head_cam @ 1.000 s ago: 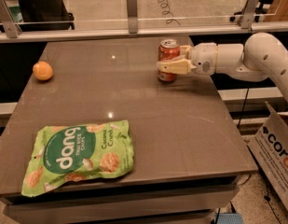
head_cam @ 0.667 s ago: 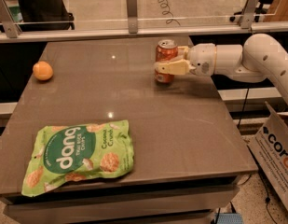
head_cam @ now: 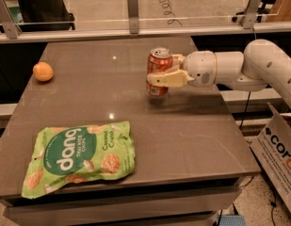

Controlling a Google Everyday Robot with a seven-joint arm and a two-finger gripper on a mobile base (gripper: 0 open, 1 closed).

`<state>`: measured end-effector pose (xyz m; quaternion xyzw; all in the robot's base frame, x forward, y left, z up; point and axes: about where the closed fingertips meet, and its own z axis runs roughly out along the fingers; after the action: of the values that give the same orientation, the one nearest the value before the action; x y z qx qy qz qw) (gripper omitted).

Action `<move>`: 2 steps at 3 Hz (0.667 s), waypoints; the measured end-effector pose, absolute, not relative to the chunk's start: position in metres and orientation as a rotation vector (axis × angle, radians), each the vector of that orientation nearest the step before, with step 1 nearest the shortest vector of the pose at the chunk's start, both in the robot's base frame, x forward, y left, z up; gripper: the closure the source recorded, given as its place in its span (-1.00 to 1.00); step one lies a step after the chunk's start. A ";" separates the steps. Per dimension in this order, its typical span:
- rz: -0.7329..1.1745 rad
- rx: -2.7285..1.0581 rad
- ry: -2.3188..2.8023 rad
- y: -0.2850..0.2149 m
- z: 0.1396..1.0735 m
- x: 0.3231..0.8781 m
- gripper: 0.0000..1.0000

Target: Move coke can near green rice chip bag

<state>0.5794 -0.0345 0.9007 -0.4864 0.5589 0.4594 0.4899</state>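
The coke can [head_cam: 158, 66], red-orange with a silver top, is upright a little above the table, right of its middle. My gripper [head_cam: 160, 71] reaches in from the right on a white arm and is shut on the can, one cream finger [head_cam: 165, 79] across its front. The green rice chip bag [head_cam: 82, 155] lies flat at the table's front left, light green with white "dang" lettering, well apart from the can.
A round orange fruit [head_cam: 43, 71] sits at the far left of the grey table [head_cam: 192, 135]. A glass barrier with metal posts [head_cam: 132, 11] runs along the back edge. A cardboard box [head_cam: 279, 159] stands on the floor at the right.
My gripper has carried the coke can a short way left and toward the front of the table. The bag and the orange have not moved.
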 end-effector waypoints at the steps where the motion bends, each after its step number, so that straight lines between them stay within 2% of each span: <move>1: 1.156 -1.268 1.320 -0.017 0.902 0.533 1.00; 2: 1.184 -1.346 1.278 0.001 0.904 0.495 1.00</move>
<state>0.4950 0.0009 0.9039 -0.5451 0.5177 0.4793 0.4529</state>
